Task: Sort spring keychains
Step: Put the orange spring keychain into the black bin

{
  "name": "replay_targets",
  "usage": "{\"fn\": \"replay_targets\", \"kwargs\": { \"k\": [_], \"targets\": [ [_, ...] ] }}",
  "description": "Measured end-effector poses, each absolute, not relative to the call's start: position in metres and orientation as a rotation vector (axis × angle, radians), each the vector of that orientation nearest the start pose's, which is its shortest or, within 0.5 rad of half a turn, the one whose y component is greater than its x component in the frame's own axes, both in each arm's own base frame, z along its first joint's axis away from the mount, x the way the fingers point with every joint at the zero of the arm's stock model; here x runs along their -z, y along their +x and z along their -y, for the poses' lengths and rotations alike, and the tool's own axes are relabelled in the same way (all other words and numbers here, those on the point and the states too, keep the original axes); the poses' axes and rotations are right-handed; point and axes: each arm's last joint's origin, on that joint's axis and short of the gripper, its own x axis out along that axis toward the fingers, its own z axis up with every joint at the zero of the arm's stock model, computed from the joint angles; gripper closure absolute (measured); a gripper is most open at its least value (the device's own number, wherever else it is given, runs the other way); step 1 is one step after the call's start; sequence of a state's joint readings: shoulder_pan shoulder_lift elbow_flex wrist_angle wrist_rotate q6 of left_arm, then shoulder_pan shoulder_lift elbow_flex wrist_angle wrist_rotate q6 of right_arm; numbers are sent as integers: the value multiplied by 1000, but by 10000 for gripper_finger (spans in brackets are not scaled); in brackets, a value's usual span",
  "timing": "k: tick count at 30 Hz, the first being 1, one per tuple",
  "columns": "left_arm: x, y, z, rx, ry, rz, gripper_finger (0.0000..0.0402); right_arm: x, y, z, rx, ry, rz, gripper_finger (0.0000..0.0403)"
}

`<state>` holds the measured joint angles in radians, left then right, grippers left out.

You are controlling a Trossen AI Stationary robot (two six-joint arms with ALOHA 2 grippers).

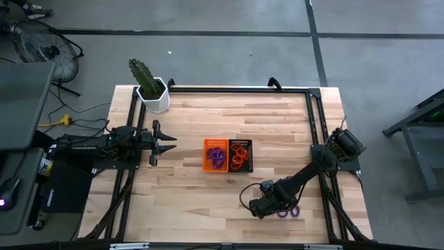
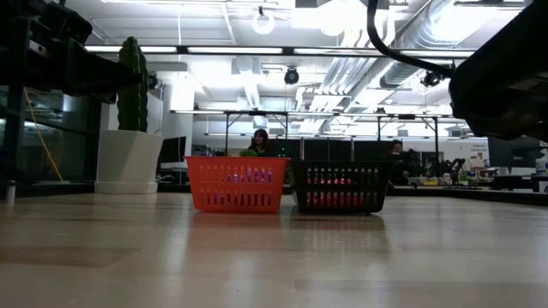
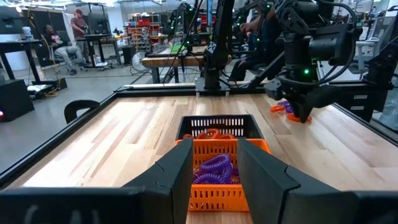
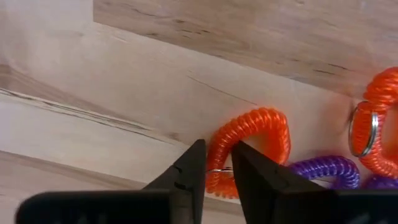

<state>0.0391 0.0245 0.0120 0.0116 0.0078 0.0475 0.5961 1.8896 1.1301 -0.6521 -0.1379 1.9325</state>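
The right hand [image 1: 261, 206] is reaching low over the table [image 1: 180, 187] near its front right edge, its fingers [image 4: 186, 171] closing around the coil of an orange spring keychain [image 4: 249, 146]. Two purple keychains [image 4: 326, 168] and another orange one [image 4: 379, 121] are lying just beside it. More keychains are sitting sorted in two small bins (purple in the orange bin [image 1: 215, 155], orange in the black bin [image 1: 241, 155]) at mid-table. The left hand [image 1: 165, 142] is waiting at the table's left, fingers spread.
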Motion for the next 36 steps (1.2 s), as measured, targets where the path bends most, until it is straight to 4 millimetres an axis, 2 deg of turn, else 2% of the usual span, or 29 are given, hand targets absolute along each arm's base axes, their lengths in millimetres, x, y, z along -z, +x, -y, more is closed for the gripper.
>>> {"fn": "replay_targets", "kwargs": {
  "k": [9,19,28,36],
  "targets": [
    [-167,98,-4,-31,47,-2,279,-134,278,-192,810,1147,-1410,373],
    [-167,98,-4,-31,47,-2,279,-149,302,-190,663,1059,-1274,370],
    [-167,98,-4,-31,47,-1,279,-183,336,-177,453,909,-1172,375],
    [-167,98,-4,-31,47,-1,279,-225,371,-143,304,747,-1086,374]
  ]
}}
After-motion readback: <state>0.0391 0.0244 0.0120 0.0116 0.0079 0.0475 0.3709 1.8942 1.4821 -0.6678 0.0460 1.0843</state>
